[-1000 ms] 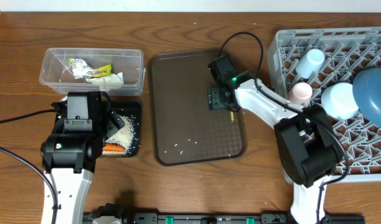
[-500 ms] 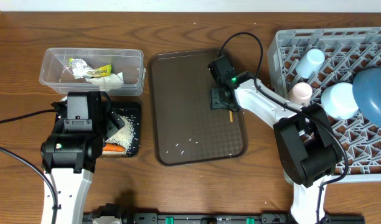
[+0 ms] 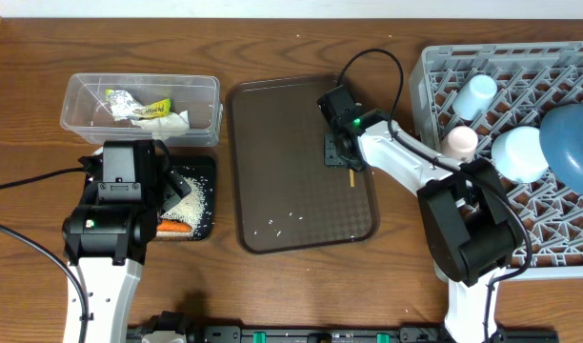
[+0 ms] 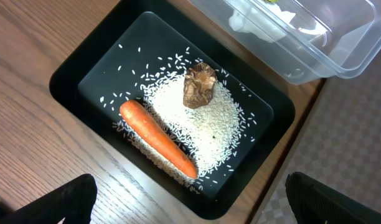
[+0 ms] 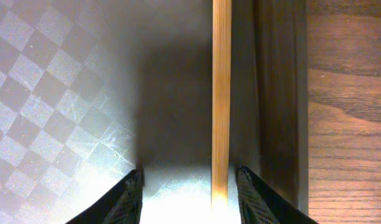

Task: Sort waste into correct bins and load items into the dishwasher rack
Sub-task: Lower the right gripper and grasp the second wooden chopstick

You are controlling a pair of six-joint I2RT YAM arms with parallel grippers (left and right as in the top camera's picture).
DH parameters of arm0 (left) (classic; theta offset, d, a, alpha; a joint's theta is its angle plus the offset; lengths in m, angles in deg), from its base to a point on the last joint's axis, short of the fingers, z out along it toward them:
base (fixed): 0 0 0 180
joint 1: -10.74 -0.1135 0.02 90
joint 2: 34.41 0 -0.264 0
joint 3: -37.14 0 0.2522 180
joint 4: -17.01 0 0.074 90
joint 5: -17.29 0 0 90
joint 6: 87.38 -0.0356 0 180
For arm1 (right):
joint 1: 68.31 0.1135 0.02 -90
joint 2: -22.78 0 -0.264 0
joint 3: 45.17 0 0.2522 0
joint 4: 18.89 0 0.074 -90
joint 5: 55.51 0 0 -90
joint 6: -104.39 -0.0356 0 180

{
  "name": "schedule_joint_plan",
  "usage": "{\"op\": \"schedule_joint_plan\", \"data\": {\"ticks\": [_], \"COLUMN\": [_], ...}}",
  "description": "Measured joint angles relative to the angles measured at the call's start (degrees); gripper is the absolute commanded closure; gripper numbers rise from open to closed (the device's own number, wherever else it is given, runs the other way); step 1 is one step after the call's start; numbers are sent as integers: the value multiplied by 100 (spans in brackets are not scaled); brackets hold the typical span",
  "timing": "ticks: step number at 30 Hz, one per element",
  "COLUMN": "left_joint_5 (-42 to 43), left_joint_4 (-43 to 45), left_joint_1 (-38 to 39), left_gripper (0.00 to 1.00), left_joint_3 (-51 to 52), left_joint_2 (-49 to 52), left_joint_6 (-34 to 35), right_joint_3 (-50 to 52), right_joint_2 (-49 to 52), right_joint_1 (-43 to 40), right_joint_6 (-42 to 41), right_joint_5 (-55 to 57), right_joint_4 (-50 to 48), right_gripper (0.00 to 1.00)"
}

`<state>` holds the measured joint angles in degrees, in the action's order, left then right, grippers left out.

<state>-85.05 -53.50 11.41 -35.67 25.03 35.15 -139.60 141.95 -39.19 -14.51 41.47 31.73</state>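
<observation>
My right gripper (image 3: 337, 150) is low over the right side of the brown tray (image 3: 282, 162). It is open (image 5: 192, 198) and straddles one wooden chopstick (image 5: 221, 93), which lies along the tray's right rim, nearer the right finger. My left gripper (image 4: 189, 208) is open and empty above the black tray (image 4: 72, 68). That tray holds the orange carrot (image 4: 158, 138), white rice (image 4: 178, 112) and the brown lump (image 4: 198, 85). The clear tub (image 3: 82, 95) holds the wrapper (image 3: 139, 108) and a napkin (image 3: 168, 121).
The grey rack (image 3: 427, 67) at the right holds a light blue cup (image 3: 479, 93), a pink cup (image 3: 460, 141), a pale blue bowl (image 3: 516, 152) and the dark blue bowl (image 3: 570, 133). A few rice grains (image 3: 282, 221) lie on the brown tray.
My right gripper has shifted slightly away from the tray's right rim and settled over the chopstick. The left arm has not moved.
</observation>
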Motion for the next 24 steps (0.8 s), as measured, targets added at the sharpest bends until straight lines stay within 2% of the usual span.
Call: {"op": "schedule_joint_plan", "data": {"ticks": [8,20,24], "left_joint_5": [0,0,0], "left_joint_4": [0,-2,0], "left_joint_1": [0,0,0], "left_gripper": [2,2,2], "left_joint_3": [0,0,0], "left_joint_2": [0,0,0], "left_joint_6": [0,0,0], "right_joint_3": [-70,-70,-70], "right_joint_2": [46,94,98], "right_joint_1": [0,0,-2], "right_joint_6": [-210,-254,-304], "right_joint_5": [59,297,354], "right_joint_4": [9,-256,-267], "right_gripper": [68,70,74]}}
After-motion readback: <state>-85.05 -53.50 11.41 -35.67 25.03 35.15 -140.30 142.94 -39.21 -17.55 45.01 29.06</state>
